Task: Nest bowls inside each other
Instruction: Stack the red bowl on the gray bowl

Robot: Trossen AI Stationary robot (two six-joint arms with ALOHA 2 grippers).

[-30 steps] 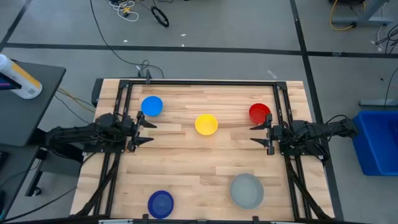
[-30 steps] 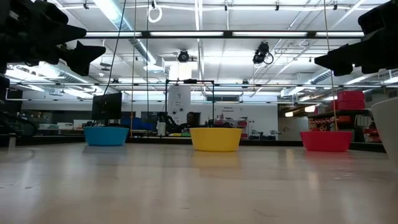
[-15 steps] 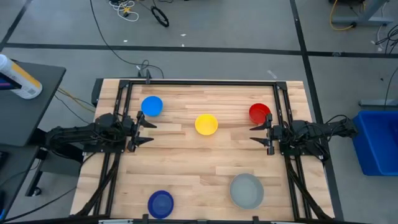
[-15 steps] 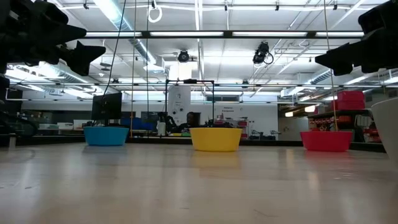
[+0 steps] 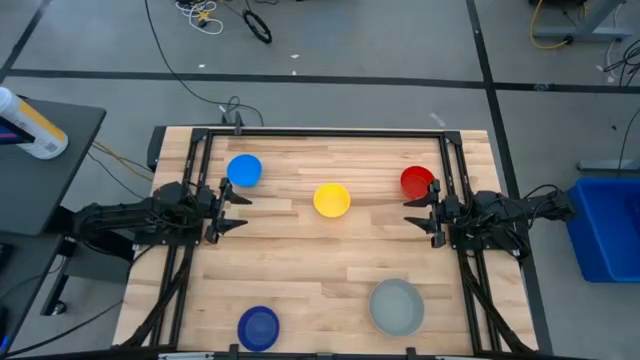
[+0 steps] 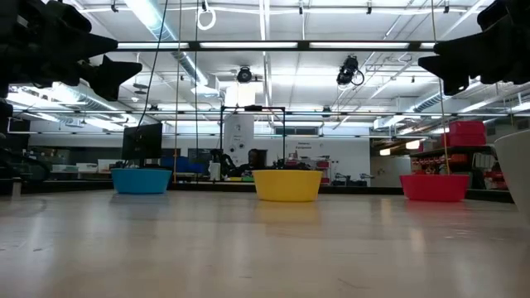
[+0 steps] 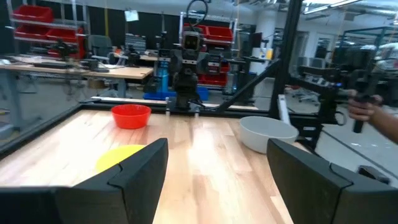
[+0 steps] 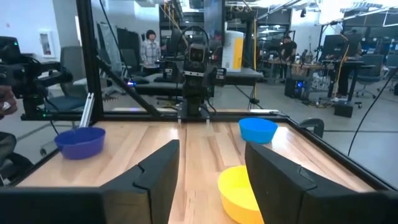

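Observation:
Five bowls stand upright on their bases on the wooden table: light blue [image 5: 244,170] at the far left, yellow [image 5: 332,199] in the middle, red [image 5: 417,181] at the far right, dark blue [image 5: 259,326] at the near left, and a larger grey one [image 5: 397,306] at the near right. My left gripper [image 5: 240,211] is open at the table's left side. It points level toward the yellow bowl [image 7: 121,157], just near of the light blue bowl. My right gripper [image 5: 410,215] is open at the right side, pointing level toward the middle, just near of the red bowl. Neither holds anything.
Black frame rails [image 5: 195,180] run along the table's left, right and far sides. A blue bin [image 5: 606,225] stands on the floor to the right, and a side table with a white bottle [image 5: 30,125] to the left. People show in the room beyond [image 8: 149,46]. Bare wood lies between the bowls.
My right gripper has stayed in place, but it has rolled a little about its own axis and its fingers have tipped slightly upward. The bowls and my left gripper have kept still.

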